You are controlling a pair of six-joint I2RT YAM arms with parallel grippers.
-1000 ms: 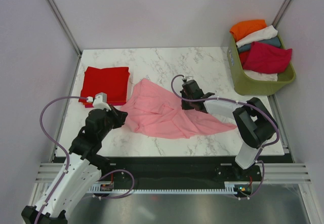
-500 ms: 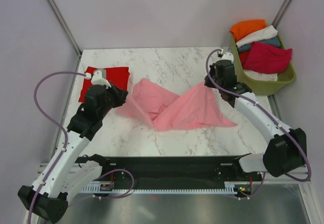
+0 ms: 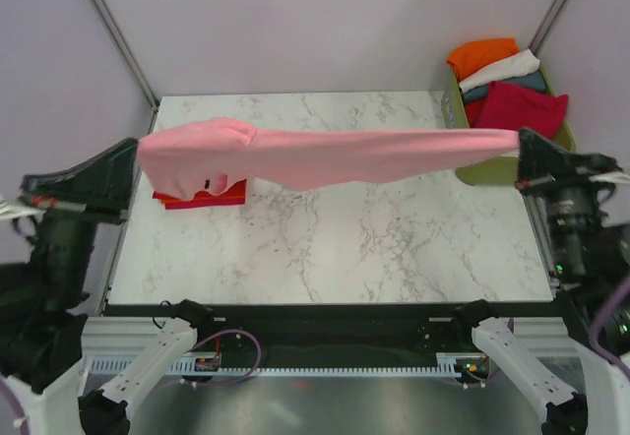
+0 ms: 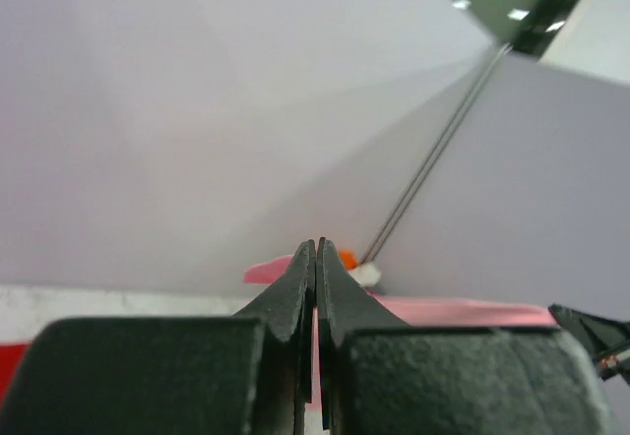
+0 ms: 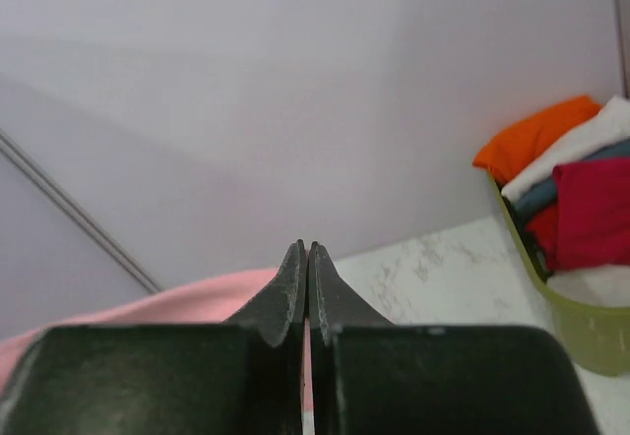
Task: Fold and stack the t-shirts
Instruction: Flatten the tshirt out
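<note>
The pale pink t-shirt point(image 3: 335, 155) is stretched in the air across the whole table, high above it. My left gripper point(image 3: 138, 155) is shut on its left end; my right gripper point(image 3: 519, 142) is shut on its right end. In the left wrist view pink cloth point(image 4: 443, 310) shows between and behind the shut jaws of the left gripper point(image 4: 316, 248). In the right wrist view pink cloth point(image 5: 187, 302) runs left from the right gripper point(image 5: 305, 250). A folded bright red t-shirt point(image 3: 202, 195) lies at the table's left, mostly hidden behind the pink one.
An olive-green basket point(image 3: 492, 167) at the back right holds orange point(image 3: 480, 54), white point(image 3: 502, 69), teal and crimson point(image 3: 522, 110) shirts; it also shows in the right wrist view point(image 5: 576, 327). The marble table point(image 3: 335, 248) lies under the stretched shirt. Metal frame posts stand at the back corners.
Both arms have lifted and pulled apart. The pink t-shirt, crumpled on the table before, now hangs taut between the grippers high above it.
</note>
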